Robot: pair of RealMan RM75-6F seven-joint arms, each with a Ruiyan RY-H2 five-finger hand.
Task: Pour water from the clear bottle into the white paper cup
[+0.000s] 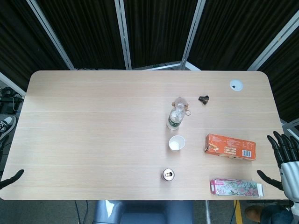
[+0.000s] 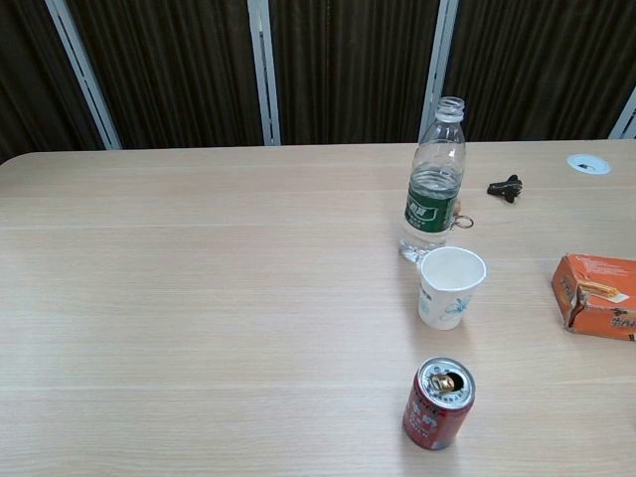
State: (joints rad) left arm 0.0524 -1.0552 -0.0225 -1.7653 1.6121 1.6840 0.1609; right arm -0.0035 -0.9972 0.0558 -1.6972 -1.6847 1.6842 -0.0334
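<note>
Red can [image 2: 438,404]: metal cylinder, upright, tab end up, print too small to read; nearest the chest camera, at 6 o'clock from the cup.

White paper cup [image 2: 451,286]: tapered, mouth up, faint blue marks on the side, standing between can and bottle.

Clear bottle [image 2: 434,184]: ribbed plastic, uncapped, long axis vertical with the neck pointing up, green label with white writing (illegible); just beside the cup at its 12 o'clock, right of table centre.

Orange carton [image 1: 230,146]: flat cardboard, at 3 o'clock from the cup, lettering unreadable.

Floral-print box [image 1: 236,187]: long, at 5 o'clock.

Black clip [image 2: 505,187]: at 2 o'clock.

Table [image 1: 93,135]: pale wood grain, rounded corners.

Right hand [image 1: 284,156]: off the table's right edge, fingers spread, holding nothing.

Left hand [image 1: 11,179]: only a dark tip shows at the left edge; its state cannot be told.
</note>
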